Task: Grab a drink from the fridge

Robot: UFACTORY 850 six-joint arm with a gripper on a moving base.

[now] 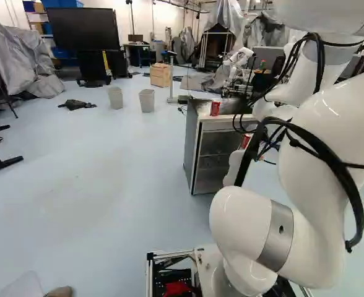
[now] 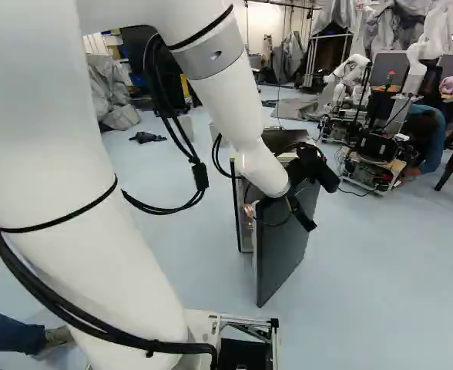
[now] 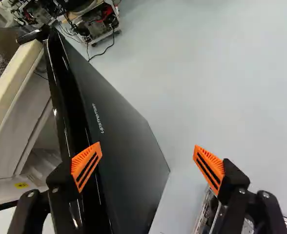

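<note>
My gripper [image 2: 320,202] is at the fridge door [image 2: 284,250], which stands swung out from the fridge [image 1: 197,148]. In the wrist view the gripper [image 3: 148,166] is open and empty; one finger overlaps the door's glossy black edge [image 3: 65,107], the other stands over the floor beyond the dark outer panel [image 3: 121,146]. Whether a finger touches the door I cannot tell. A red can [image 1: 215,107] stands on the fridge top. Another red can [image 1: 246,140] shows by the door, partly hidden by my arm. Part of the pale interior [image 3: 41,161] is visible beside the door.
Another robot [image 2: 354,73] on a wheeled base stands beyond the fridge. Two grey bins [image 1: 147,100] and a wooden box [image 1: 160,75] stand farther back. A person's leg and shoe [image 2: 18,335] show close to my base. A second person crouches by the other robot.
</note>
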